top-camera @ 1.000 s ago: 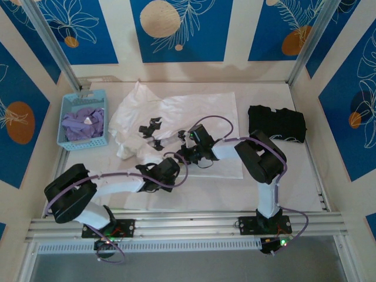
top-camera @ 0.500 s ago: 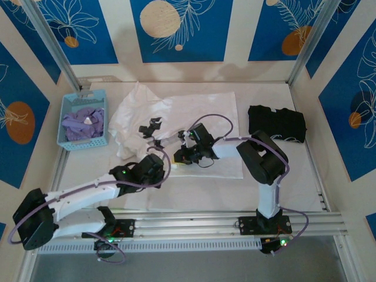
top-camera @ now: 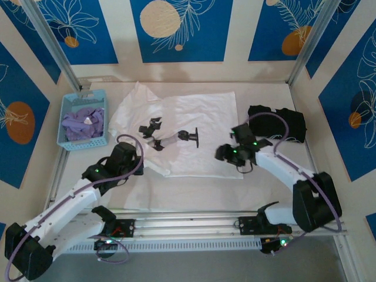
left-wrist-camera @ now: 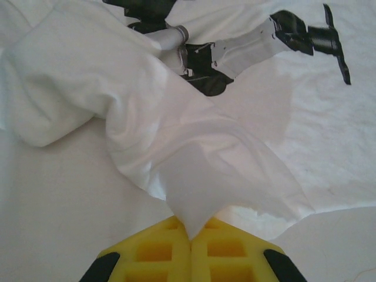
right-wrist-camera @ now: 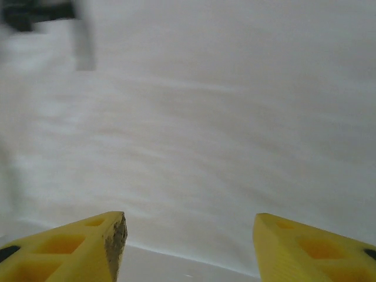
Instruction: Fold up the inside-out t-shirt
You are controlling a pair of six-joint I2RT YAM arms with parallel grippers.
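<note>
The inside-out t-shirt [top-camera: 194, 117] is white and lies spread over the middle of the table, its dark graphic print [top-camera: 169, 134] showing. My left gripper [top-camera: 138, 157] sits at the shirt's near-left part. In the left wrist view its yellow fingers [left-wrist-camera: 170, 247] are shut on a pointed fold of the white cloth [left-wrist-camera: 194, 182], and the print [left-wrist-camera: 247, 47] lies beyond. My right gripper [top-camera: 221, 154] hovers at the shirt's near-right edge. It is open, with nothing between the fingers [right-wrist-camera: 111, 247], and plain shirt cloth [right-wrist-camera: 205, 117] lies ahead of it.
A blue basket [top-camera: 66, 134] holding a lavender garment [top-camera: 83, 122] stands at the back left. A black garment [top-camera: 277, 122] lies at the back right. Metal frame posts [top-camera: 51, 47] rise at both back corners, and bare table [top-camera: 194, 191] runs along the near edge.
My right gripper has let go of the cloth, opened and swung right to the shirt's edge. My left gripper closed on a fold and drew back to the left. The shirt's near-left part is now lifted.
</note>
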